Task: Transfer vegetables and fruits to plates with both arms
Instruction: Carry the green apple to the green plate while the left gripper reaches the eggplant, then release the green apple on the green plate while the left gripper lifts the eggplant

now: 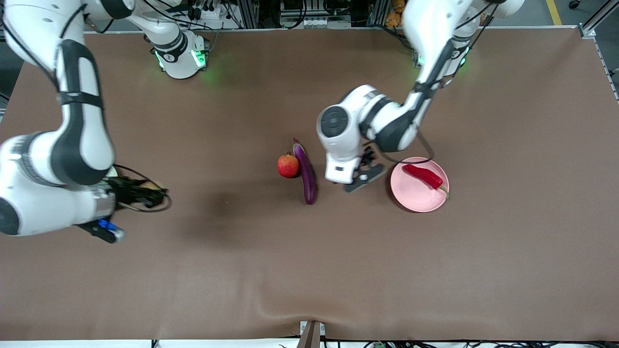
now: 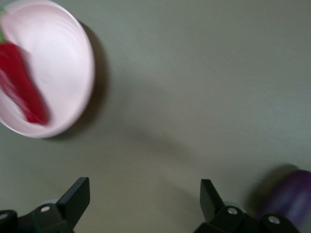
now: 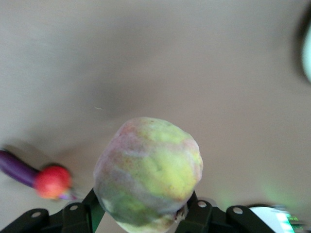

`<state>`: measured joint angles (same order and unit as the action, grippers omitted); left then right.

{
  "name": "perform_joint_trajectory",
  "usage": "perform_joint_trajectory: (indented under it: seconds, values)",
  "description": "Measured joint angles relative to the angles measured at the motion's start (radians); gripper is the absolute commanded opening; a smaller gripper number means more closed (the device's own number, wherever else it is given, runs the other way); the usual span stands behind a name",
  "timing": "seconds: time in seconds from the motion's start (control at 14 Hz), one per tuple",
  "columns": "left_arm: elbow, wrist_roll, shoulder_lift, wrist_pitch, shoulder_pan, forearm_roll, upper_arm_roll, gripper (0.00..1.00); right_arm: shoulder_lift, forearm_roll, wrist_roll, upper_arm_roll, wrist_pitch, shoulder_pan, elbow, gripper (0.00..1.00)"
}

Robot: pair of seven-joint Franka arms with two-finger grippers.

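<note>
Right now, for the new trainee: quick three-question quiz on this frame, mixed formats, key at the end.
1. True or false: the chili pepper lies on the pink plate.
2. What does the right gripper hold? A eggplant, B yellow-green fruit, C nothing.
3. Fill in: the red fruit sits beside the ____.

Key
1. True.
2. B: jaws shut on the yellow-green fruit. The left gripper, jaws open and empty, is over bare table between plate and eggplant.
3. Eggplant.

No readable text, label or number anywhere — none on any object.
</note>
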<state>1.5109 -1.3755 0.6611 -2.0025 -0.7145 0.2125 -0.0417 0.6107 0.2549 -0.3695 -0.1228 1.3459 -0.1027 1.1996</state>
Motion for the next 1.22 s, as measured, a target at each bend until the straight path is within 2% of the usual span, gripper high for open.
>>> perform_joint_trajectory:
  seconds: [0.21,0.43,0.72,0.79,0.86,0.93,1.0,1.07,1.15,1.22]
  values:
    - [-0.092,-0.048,0.111,-0.086,-0.057,-0.002,0.0,1.0,-0.015,-0.094,0.191,-0.003,-0.05,0.12,0.031,0.0]
    - [-0.099,-0.104,0.16,-0.2,-0.093,-0.003,0.0,1.0,-0.024,-0.16,0.332,-0.005,-0.03,0.232,0.095,0.0]
    - [-0.101,-0.134,0.214,-0.297,-0.119,-0.003,0.003,1.0,-0.021,-0.216,0.487,-0.004,0.085,0.321,0.144,0.0]
    - [-0.102,-0.134,0.223,-0.311,-0.122,-0.003,0.003,0.87,-0.015,-0.218,0.523,-0.004,0.117,0.335,0.155,0.0]
    - [-0.103,-0.134,0.229,-0.315,-0.126,-0.003,0.003,0.49,-0.003,-0.219,0.558,-0.004,0.148,0.348,0.162,0.0]
    - [-0.105,-0.134,0.231,-0.316,-0.129,-0.003,0.003,0.26,0.014,-0.22,0.589,-0.004,0.177,0.359,0.166,0.07]
    - [-0.107,-0.134,0.232,-0.316,-0.131,-0.003,0.003,0.15,0.033,-0.22,0.616,-0.004,0.207,0.37,0.169,0.21]
    - [-0.109,-0.134,0.232,-0.316,-0.132,-0.003,0.003,0.14,0.054,-0.22,0.636,-0.004,0.234,0.379,0.172,0.23]
    - [-0.112,-0.134,0.232,-0.316,-0.132,-0.003,0.004,0.12,0.074,-0.22,0.654,-0.003,0.257,0.386,0.174,0.29]
    - [-0.116,-0.134,0.232,-0.315,-0.132,-0.003,0.005,0.12,0.094,-0.22,0.674,-0.003,0.276,0.394,0.175,0.53]
